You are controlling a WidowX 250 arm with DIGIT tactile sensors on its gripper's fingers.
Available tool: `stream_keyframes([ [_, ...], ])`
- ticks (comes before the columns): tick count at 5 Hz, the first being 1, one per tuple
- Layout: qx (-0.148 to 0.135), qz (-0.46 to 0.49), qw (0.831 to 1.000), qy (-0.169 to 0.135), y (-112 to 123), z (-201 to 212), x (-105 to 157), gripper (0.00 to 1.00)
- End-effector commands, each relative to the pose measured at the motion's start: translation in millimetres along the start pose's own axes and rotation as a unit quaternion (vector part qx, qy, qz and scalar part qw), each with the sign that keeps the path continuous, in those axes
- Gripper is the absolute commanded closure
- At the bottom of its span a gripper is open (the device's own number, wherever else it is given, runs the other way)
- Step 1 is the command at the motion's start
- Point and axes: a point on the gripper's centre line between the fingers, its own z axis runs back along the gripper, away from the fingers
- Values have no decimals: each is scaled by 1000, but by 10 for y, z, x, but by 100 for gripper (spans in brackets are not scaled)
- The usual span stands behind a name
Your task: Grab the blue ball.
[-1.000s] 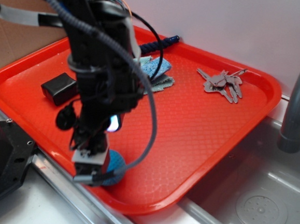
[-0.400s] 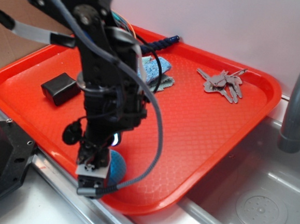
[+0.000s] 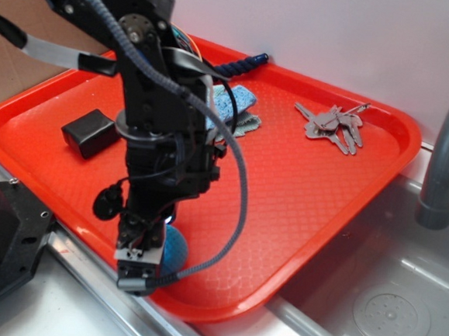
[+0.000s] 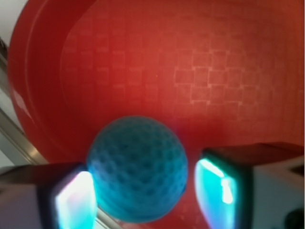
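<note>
Teal-blue, one blue ball (image 4: pixel 137 170) sits between two fingers (image 4: pixel 71 200), ungripped.

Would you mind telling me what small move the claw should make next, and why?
Probably close now. In the wrist view the blue ball sits between the two pads of the claw, with a small gap visible on the right side. The exterior view shows the claw already low at the red tray's near edge.

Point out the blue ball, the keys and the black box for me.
blue ball (image 4: pixel 137 168), wrist view, centre of its dimpled surface.
keys (image 3: pixel 334 128), exterior view, middle of the bunch.
black box (image 3: pixel 89 132), exterior view, its top face.
</note>
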Motion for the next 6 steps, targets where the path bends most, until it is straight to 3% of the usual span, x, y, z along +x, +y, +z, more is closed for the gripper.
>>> stream_keyframes([
  [1,-4,-5,1000,-6,-95,21,-78,100],
  [2,-11,-2,1000,1,-90,30,-56,100],
  [3,12,59,998,-32,79,484,-101,100],
  [4,58,187,979,-58,446,980,-449,100],
  [5,69,309,947,-57,666,1466,-825,100],
  [6,53,424,903,-40,697,1920,-1014,100],
])
